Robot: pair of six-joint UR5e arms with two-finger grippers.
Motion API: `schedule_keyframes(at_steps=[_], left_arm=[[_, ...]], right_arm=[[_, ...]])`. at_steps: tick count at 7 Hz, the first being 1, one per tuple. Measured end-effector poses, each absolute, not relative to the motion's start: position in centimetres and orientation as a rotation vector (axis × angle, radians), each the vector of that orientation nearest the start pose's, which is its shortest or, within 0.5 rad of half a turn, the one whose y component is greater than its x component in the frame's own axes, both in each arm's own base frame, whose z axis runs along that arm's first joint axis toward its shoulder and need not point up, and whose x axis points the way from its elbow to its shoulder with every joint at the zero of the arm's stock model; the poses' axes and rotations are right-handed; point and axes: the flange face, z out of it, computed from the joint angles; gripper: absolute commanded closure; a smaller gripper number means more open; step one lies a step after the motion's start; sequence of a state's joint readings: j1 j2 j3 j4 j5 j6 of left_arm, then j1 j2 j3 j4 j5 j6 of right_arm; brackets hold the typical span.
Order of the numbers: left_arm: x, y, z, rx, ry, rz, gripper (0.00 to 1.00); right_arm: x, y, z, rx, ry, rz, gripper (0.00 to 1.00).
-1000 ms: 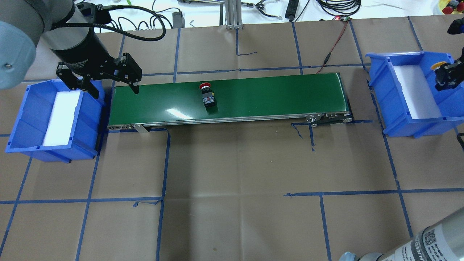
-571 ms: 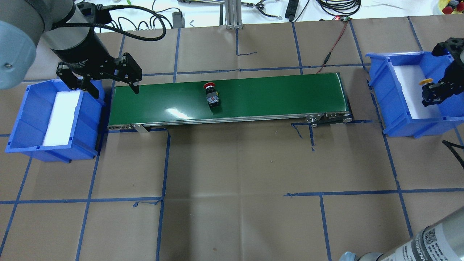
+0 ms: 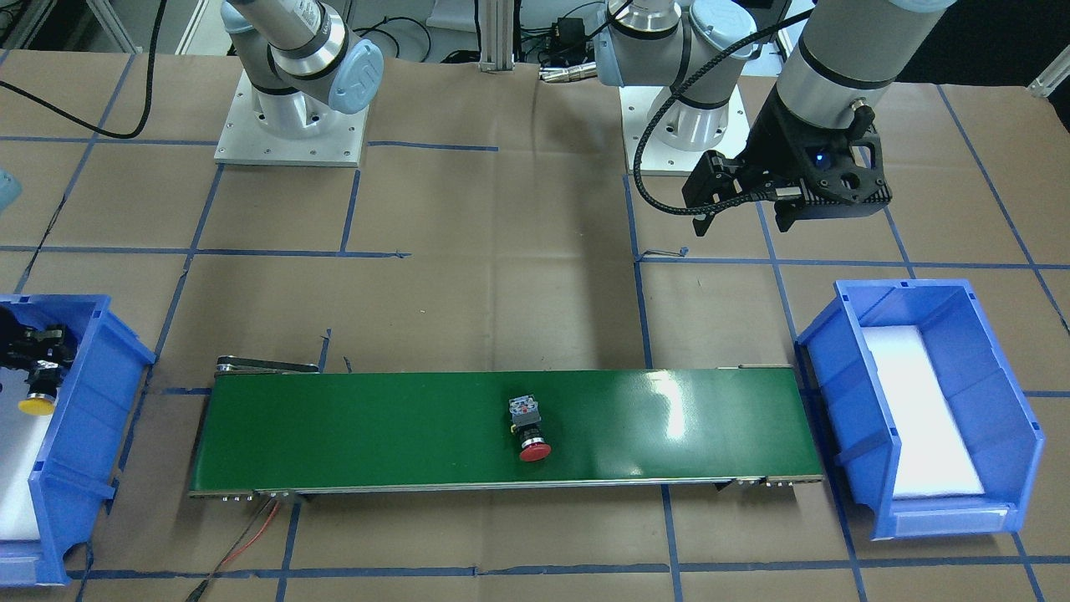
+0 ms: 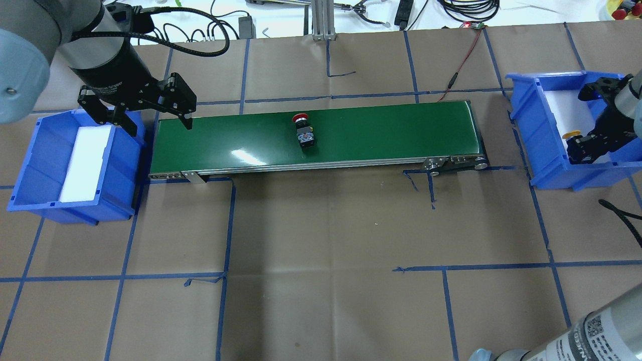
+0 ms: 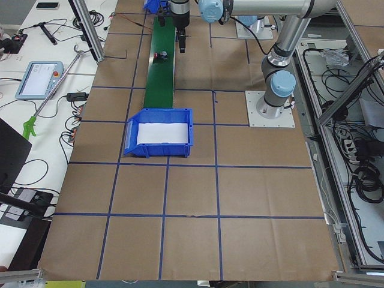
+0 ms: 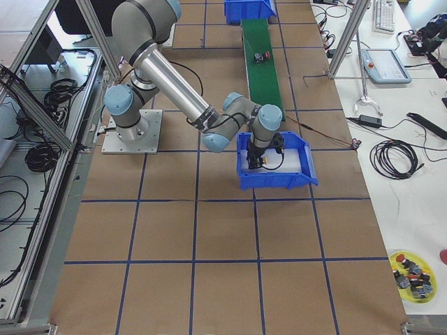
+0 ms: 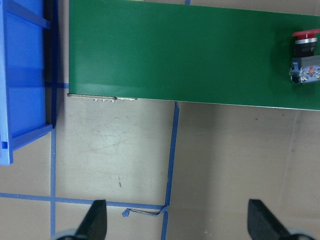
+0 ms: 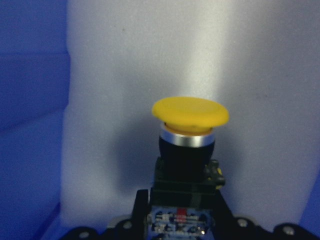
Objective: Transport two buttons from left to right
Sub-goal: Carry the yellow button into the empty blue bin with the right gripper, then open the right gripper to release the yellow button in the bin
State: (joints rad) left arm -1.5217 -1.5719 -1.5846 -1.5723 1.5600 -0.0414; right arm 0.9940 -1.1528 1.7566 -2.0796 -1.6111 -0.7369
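Observation:
The red button (image 4: pixel 303 132) lies on its side on the green conveyor belt (image 4: pixel 381 130), a little left of its middle; it also shows in the left wrist view (image 7: pixel 305 55). The yellow button (image 4: pixel 575 141) is held low inside the right blue bin (image 4: pixel 531 120), over its white liner. My right gripper (image 4: pixel 583 150) is shut on its black body, cap pointing away from the wrist (image 8: pixel 190 114). My left gripper (image 4: pixel 159 125) hangs open and holds nothing, between the left blue bin (image 4: pixel 30 165) and the belt's left end.
Brown paper with blue tape lines covers the table. A red wire (image 4: pixel 464 60) runs from the belt's right end to the far edge, where cables and an aluminium post (image 4: pixel 321 20) stand. The left bin holds only a white liner (image 4: pixel 85 163).
My right gripper has carried the yellow button down and toward the near end of the right bin. The red button has ridden rightward on the belt. The left gripper has stayed put.

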Motion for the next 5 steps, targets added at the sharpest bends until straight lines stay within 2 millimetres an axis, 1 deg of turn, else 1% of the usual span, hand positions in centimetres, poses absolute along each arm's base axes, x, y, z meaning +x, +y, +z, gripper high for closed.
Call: schedule_keyframes(at_steps=[1, 2, 3, 4, 5], left_arm=[[-11.0, -49.7, 48.1, -0.143, 3.149, 0.025, 0.00], [-11.0, -49.6, 48.1, -0.143, 3.149, 0.024, 0.00], [-11.0, -49.6, 48.1, -0.143, 3.149, 0.024, 0.00], [-11.0, -49.6, 48.1, -0.143, 3.149, 0.024, 0.00], [-11.1, -49.6, 48.1, -0.141, 3.149, 0.024, 0.00]], right_arm=[[-21.1, -56.3, 22.2, -0.249, 3.100, 0.142, 0.10], [-21.2, -56.7, 23.0, -0.243, 3.103, 0.115, 0.10], [-21.4, -57.6, 25.0, -0.236, 3.118, 0.060, 0.10], [-21.2, -58.6, 28.3, -0.240, 3.140, 0.003, 0.00], [-20.3, -59.0, 32.1, -0.218, 3.152, -0.026, 0.00]])
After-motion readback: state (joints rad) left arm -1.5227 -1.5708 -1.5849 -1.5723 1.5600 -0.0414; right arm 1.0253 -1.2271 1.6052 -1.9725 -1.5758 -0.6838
